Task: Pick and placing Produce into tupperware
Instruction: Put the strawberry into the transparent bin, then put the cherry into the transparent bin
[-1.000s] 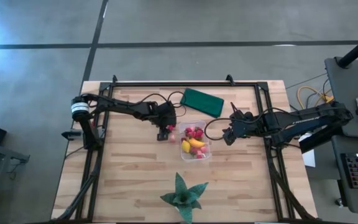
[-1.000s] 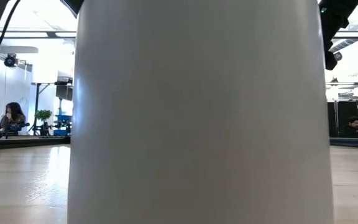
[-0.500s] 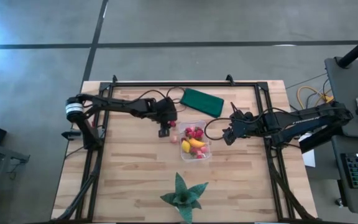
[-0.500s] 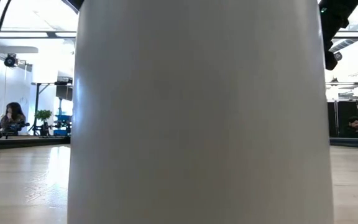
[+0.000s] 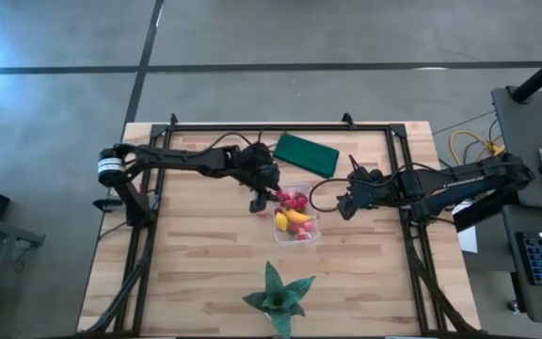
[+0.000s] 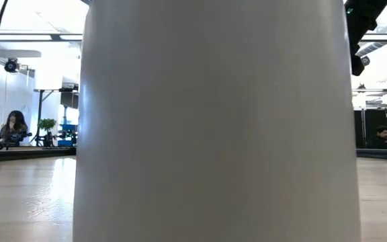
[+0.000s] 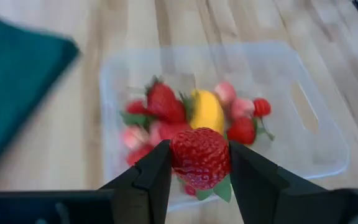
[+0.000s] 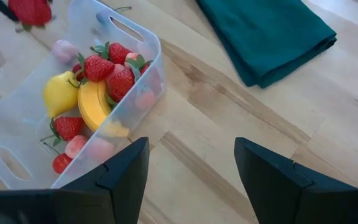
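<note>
The clear tupperware tub [image 5: 314, 226] stands mid-table and holds several red strawberries, pink pieces, a banana [image 8: 96, 107] and a lemon [image 8: 59, 93]. My left gripper [image 5: 261, 200] hovers at the tub's left side, shut on a red strawberry [image 7: 199, 155]; the tub [image 7: 303, 106] lies just beyond it in the left wrist view. My right gripper [image 5: 344, 208] waits open to the right of the tub [image 8: 143, 43], touching nothing. The low view is blocked by a pale cylinder [image 6: 213, 121]. My left gripper pinches the strawberry's red body [image 7: 185, 158] between its two fingers, one finger [image 7: 151, 180] on each side. The fingers slant down from the table's left. The strawberry is lifted clear, with its green leaves [image 7: 219, 190] pointing back toward the gripper.
A folded dark green cloth [image 5: 306, 153] lies at the far side, just beyond the tub. A green star-shaped leafy object [image 5: 278, 294] sits near the near edge. Bare wood lies left and right of the tub. A black frame [image 5: 280, 125] rims the table.
My left gripper has moved toward the table's right, from beside the tub to its left rim, carrying the strawberry lifted clear of the table. The right arm has kept still.
</note>
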You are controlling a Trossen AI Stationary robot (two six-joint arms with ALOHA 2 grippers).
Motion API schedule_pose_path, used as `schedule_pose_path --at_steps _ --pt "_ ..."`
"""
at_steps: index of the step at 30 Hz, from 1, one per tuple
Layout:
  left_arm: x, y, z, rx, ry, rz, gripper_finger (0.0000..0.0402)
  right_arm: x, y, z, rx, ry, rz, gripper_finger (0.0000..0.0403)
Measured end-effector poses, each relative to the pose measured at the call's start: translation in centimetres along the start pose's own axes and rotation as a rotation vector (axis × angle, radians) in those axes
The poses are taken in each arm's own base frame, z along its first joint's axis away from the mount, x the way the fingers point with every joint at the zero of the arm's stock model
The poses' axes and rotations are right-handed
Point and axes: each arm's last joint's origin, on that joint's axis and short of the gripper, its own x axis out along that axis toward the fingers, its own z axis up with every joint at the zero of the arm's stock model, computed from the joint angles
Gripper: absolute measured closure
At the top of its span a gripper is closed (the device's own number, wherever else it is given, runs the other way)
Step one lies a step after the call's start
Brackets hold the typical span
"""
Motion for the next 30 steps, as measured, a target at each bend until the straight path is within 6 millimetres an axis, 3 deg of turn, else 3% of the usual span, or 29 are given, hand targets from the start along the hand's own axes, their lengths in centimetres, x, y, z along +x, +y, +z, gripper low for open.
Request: schedule_pose_path --at_steps 7,15,23,30 --pt "1.4 -0.6 1.2 -0.034 -0.070 -0.025 0.0222 0.0 0.0 0.0 -0.009 0.009 0.003 0.0174" --pt "0.4 -0.6 1.2 -0.087 -0.014 0.084 0.0143 0.0 0.0 -0.1 -0.031 0.012 0.002 0.0174" --pt "-1.3 -0.4 -1.5 -0.140 0.297 0.309 0.0145 0.0 0.0 -0.1 -0.067 0.012 0.001 0.0174" --pt "-0.1 1.0 -3.5 -0.165 0.358 0.376 0.0181 0.0 0.0 -0.1 -0.071 0.008 -0.003 0.0174"
